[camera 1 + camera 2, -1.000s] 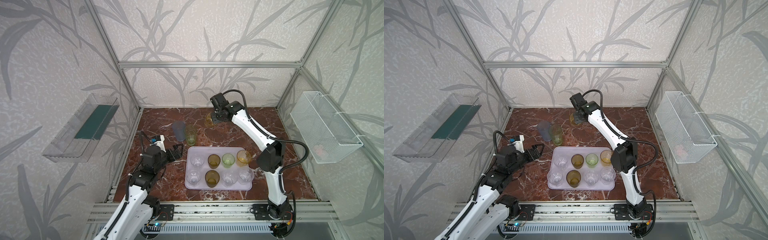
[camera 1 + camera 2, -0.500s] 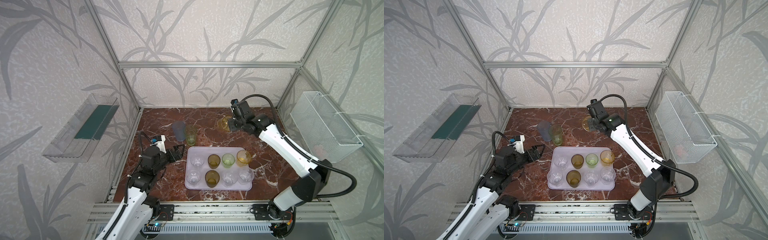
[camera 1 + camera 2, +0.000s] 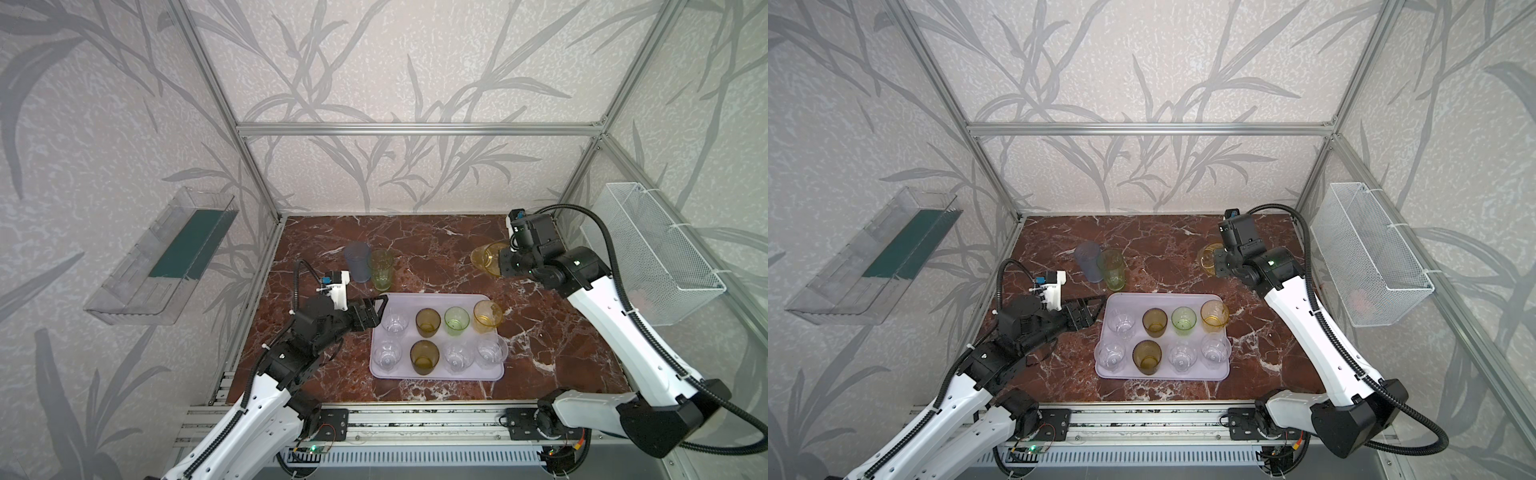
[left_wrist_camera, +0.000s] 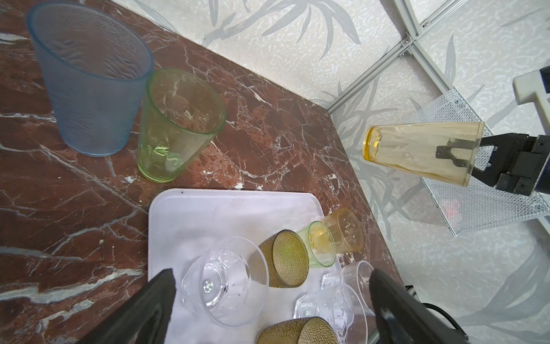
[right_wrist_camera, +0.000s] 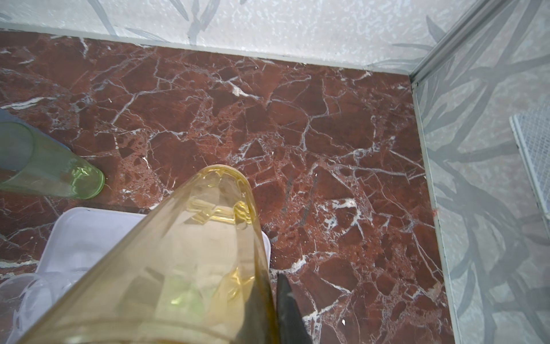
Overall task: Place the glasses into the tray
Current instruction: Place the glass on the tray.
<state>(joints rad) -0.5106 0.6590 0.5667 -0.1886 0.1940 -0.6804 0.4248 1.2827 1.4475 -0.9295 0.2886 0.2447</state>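
Note:
The pale lilac tray (image 3: pixel 440 372) (image 3: pixel 1183 301) lies at the front middle of the marble table and holds several short glasses: clear, amber-brown, green and yellow. A tall blue-grey glass (image 3: pixel 357 262) and a tall green glass (image 3: pixel 382 270) stand side by side behind its left corner. My right gripper (image 3: pixel 505 266) (image 5: pixel 273 295) is shut on the rim wall of a tall yellow glass (image 3: pixel 486 259) (image 4: pixel 416 155) (image 5: pixel 193 253). That glass hangs tipped sideways above the back right of the table. My left gripper (image 3: pixel 376 309) (image 4: pixel 272 280) stands open and empty at the tray's left edge.
A clear plastic bin (image 3: pixel 166 257) hangs on the left wall. A white wire mesh basket (image 3: pixel 652 257) hangs on the right wall, close behind the right arm. Aluminium frame posts stand at the back corners of the table (image 3: pixel 436 241).
The right arm has swung from the back middle to the back right, carrying the yellow glass with it. The left arm has barely moved.

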